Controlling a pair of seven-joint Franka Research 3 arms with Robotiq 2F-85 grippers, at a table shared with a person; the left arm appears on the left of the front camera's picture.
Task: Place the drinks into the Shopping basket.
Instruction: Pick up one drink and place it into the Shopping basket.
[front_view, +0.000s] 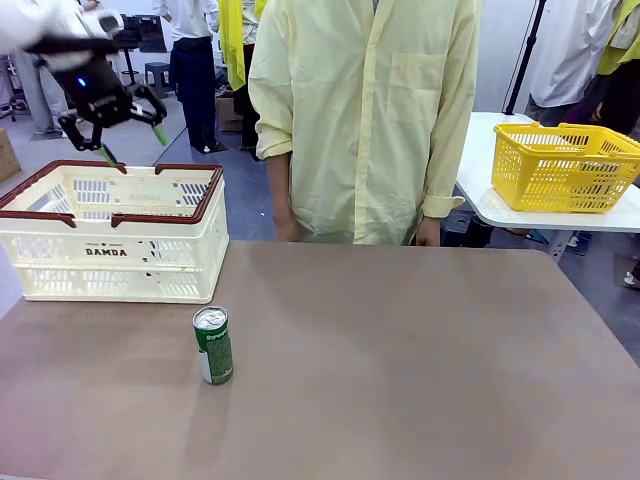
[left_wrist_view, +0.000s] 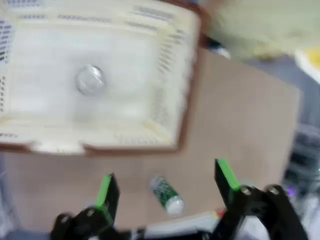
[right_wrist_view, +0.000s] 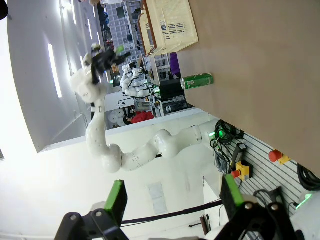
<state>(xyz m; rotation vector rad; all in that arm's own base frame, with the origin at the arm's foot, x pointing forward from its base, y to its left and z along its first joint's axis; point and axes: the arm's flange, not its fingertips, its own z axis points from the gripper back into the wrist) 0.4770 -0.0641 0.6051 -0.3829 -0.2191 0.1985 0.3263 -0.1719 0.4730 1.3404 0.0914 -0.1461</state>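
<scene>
The green can (front_view: 212, 345) stands upright on the table (front_view: 420, 350), just in front of the Shopping basket (front_view: 110, 252). It is well apart from my left gripper (front_view: 133, 143), which hangs above the basket's far rim, fingers (front_view: 160, 133) spread and empty. A blurred silver can top (left_wrist_view: 90, 80) shows inside the basket. My right gripper (right_wrist_view: 173, 181) is spread too, holding nothing.

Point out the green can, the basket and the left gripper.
green can (front_view: 212, 346), front view, label at mid-body
basket (front_view: 106, 252), front view, front wall lettering
left gripper (front_view: 133, 145), front view, midway between fingertips
</scene>
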